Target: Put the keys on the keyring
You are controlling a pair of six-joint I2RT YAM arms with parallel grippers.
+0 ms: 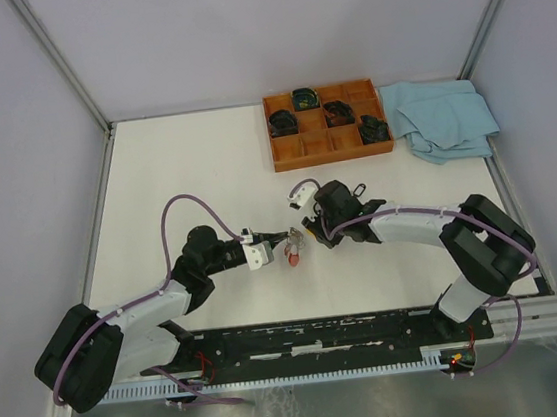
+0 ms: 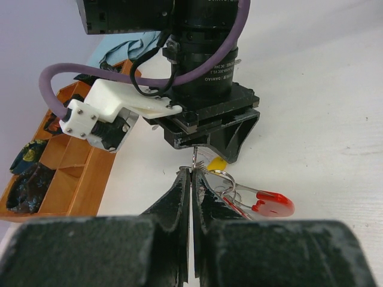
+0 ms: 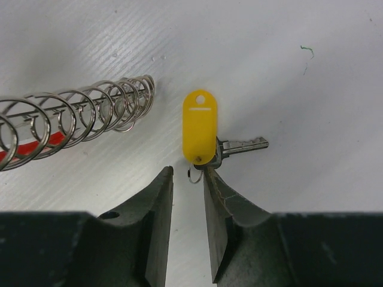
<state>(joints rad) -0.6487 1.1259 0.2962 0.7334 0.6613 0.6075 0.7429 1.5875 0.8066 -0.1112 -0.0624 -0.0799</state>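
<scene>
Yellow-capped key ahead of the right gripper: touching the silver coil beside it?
Apart. Right wrist view shows a strip of table between the yellow-capped key and the silver coil.
</scene>
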